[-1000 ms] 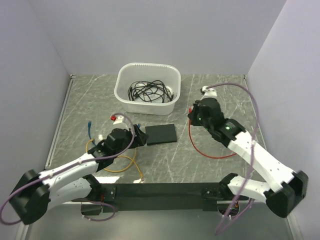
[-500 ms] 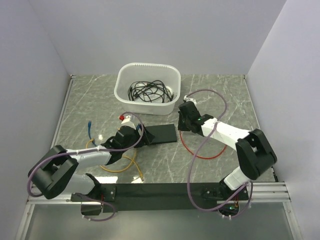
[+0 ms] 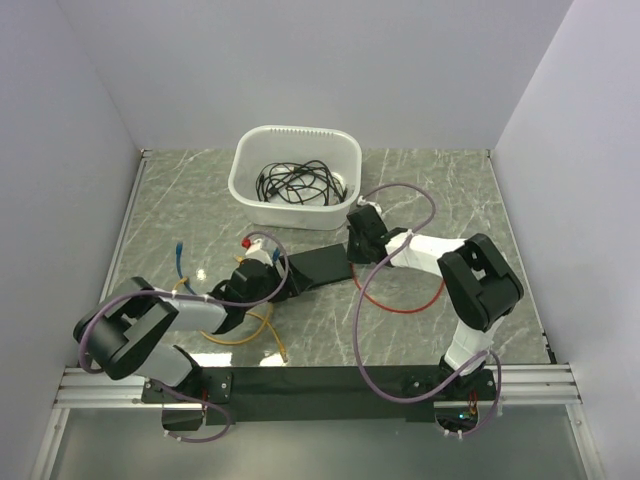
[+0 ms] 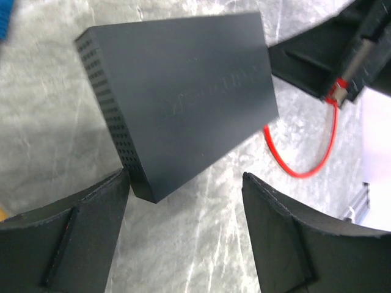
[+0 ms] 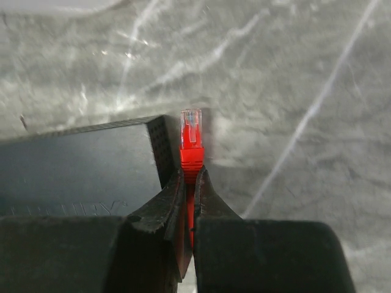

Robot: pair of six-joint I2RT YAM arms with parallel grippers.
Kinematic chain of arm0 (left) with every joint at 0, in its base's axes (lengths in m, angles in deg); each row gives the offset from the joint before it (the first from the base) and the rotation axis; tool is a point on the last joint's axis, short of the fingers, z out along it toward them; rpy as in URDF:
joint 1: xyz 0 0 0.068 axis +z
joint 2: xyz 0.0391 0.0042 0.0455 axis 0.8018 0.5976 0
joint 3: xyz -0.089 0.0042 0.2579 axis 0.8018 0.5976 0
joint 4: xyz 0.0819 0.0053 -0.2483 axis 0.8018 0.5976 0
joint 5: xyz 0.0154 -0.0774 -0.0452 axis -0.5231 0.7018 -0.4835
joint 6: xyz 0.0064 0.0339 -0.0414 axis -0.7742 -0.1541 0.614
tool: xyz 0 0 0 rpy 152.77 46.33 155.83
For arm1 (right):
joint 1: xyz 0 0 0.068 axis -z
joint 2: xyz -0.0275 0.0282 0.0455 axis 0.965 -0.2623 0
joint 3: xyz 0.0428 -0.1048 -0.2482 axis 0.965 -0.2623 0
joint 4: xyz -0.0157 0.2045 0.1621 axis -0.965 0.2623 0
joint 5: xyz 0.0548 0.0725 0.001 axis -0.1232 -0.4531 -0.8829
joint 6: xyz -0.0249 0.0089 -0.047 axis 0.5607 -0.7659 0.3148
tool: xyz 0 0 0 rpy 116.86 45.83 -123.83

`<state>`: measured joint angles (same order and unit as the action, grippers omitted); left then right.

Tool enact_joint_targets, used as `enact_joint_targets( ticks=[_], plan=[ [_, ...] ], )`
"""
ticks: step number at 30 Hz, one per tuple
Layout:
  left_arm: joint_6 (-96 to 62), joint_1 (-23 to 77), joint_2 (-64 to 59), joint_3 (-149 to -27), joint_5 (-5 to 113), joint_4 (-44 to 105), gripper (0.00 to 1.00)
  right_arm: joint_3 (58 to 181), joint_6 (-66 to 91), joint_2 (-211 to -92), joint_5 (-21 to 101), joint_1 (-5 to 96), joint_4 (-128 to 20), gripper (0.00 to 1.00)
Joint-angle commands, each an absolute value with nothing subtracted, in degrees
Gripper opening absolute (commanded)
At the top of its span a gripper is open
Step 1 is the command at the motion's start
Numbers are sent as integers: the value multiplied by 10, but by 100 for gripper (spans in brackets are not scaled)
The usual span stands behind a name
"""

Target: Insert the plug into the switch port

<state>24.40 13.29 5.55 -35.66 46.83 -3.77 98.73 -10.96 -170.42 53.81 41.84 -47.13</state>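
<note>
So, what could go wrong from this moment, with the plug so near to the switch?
1. The plug, held in the shut right end effector, sits beside a perforated side wall of the switch. No port shows there, so pushing may only shove the switch.
2. The left end effector stands open around the switch's corner, not clamping, so the switch could slide.

You get even, soft light from above with weak shadows. The marble surface (image 5: 275, 73) shines pale in the right wrist view, and the switch (image 4: 183, 104) looks slightly blurred.
</note>
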Motion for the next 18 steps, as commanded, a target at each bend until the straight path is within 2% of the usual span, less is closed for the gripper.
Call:
enact_joint_targets(
  ticks=[1, 6, 11, 15, 18],
  plan=[
    [281, 123, 30, -334, 515, -93, 79, 1020, -112, -1718, 484, 394, -519, 0],
    [301, 97, -33, -303, 505, -66, 79, 1040, -102, -1727, 461, 378, -531, 0],
    [304, 83, -132, -289, 475, 44, 81, 1041, -100, -1725, 477, 370, -526, 0],
    [300, 81, -228, -276, 429, 148, 84, 1050, -77, -1701, 555, 381, -470, 0],
    [289, 82, -315, -268, 377, 230, 90, 1038, -75, -1658, 590, 402, -449, 0]
  ],
)
